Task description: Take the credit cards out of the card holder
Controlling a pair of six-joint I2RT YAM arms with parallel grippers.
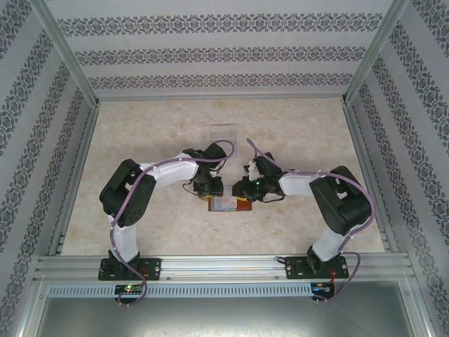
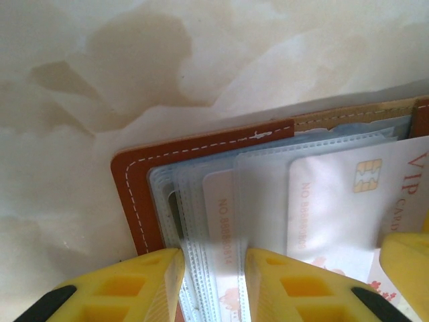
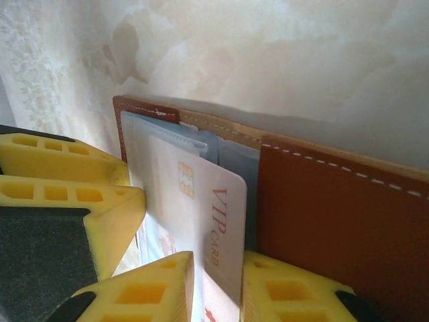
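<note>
Marble counter point(image 1: 140, 140), patterned walls: one card holder point(image 1: 228, 204) lies between my left claw point(image 1: 210, 189) and right claw point(image 1: 244, 189). Left wrist: left claw narrow, astride the clear sleeves point(image 2: 201, 268), grip uncertain; two credit cards, a VIP card point(image 2: 335, 201) and a second card point(image 2: 218, 215). Right wrist: right claw straddles the VIP card's near end, its long axis running straight away.

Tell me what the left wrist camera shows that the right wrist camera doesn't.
Left wrist, not right wrist: the left pincer astride the card holder's fanned clear sleeves, and a second numbered card tucked inside them.
Right wrist, not left wrist: the right pincer straddling the lower end of the VIP card, and the holder's broad brown cover.
Both: the chip-bearing VIP card, the stitched holder, and the marbled table.
</note>
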